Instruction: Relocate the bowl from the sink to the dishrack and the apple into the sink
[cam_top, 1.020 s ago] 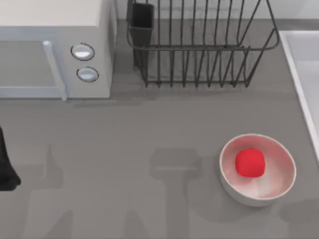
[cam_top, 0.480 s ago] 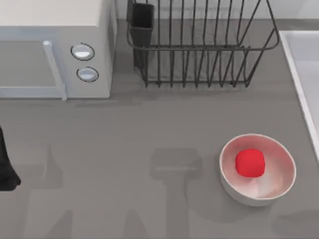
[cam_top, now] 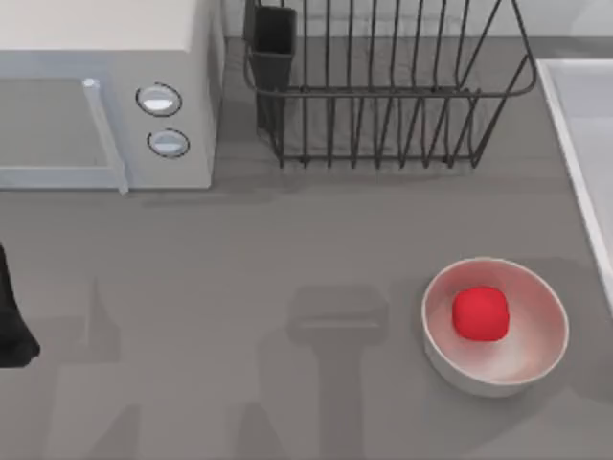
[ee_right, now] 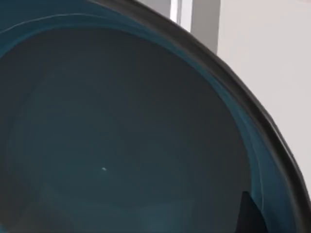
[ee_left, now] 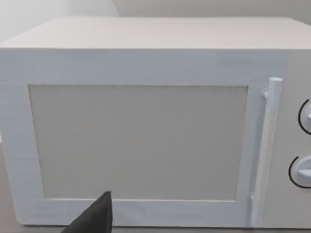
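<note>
Across the last second the top view barely changes: the apple (cam_top: pixel 480 313) sits in the white bowl (cam_top: pixel 536 359) at lower right, the dishrack (cam_top: pixel 383 86) empty. The right wrist looks closely into the teal bowl (ee_right: pixel 121 136); the sink (cam_top: pixel 575 115) is cut off. Neither claw's state can be told; the left arm (cam_top: pixel 11 326) is parked.

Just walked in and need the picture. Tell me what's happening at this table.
The right wrist view looks closely into the teal bowl. The apple sits in the white bowl on the table, the dishrack holds no bowl, and the sink lies at the right edge. The left arm is parked by the microwave.
</note>
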